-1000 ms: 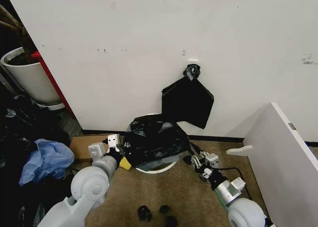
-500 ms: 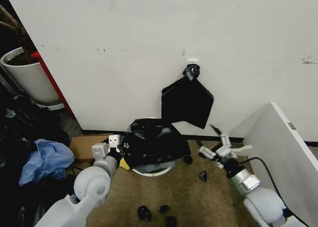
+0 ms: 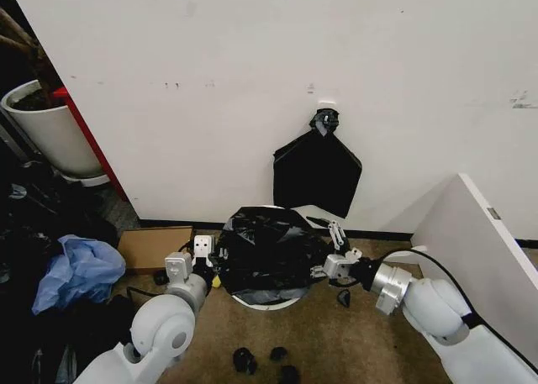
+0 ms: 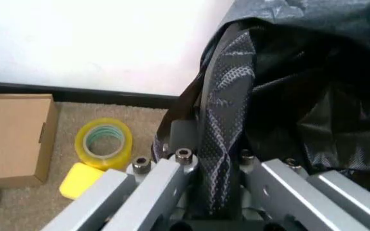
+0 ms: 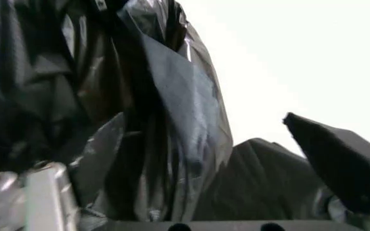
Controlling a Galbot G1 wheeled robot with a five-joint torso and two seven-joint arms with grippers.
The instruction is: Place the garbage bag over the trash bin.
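Carpet (image 3: pixel 319 342) along the foot of one white wall (image 3: pixel 210 81) carried everything we recorded. One large white plant pot (image 3: pixel 46 128) stood at the carpet's far left edge, and one flat black sheet-like bag (image 3: pixel 315 170) hung pinned to the wall. One trash bin (image 3: pixel 269 301) stood against the wall near the middle; we saw only the white curve of its base, since one garbage bag (image 3: pixel 267 254) lay bunched over its top and sides. One cardboard box (image 3: pixel 151 247) sat just left of the bin, beside one yellow tape roll (image 4: pixel 104 143) and one yellow block (image 4: pixel 82 179). We counted three small black lumps (image 3: pixel 267 360) at the carpet's near edge and one more (image 3: pixel 343 297) just right of the bin.

The left gripper (image 3: pixel 195 256) was at the bag's left side; in the left wrist view its jaws were closed on a gathered strip of the plastic. The right gripper (image 3: pixel 334 248) was at the bag's right side with its fingers (image 5: pixel 336 166) spread apart and film lying between them, not visibly pinched.

We judged the step to be spreading the bag's mouth around the rim. Done well, it calls for opposite holds pulled apart evenly, then lowered gently so the thin film does not tear.
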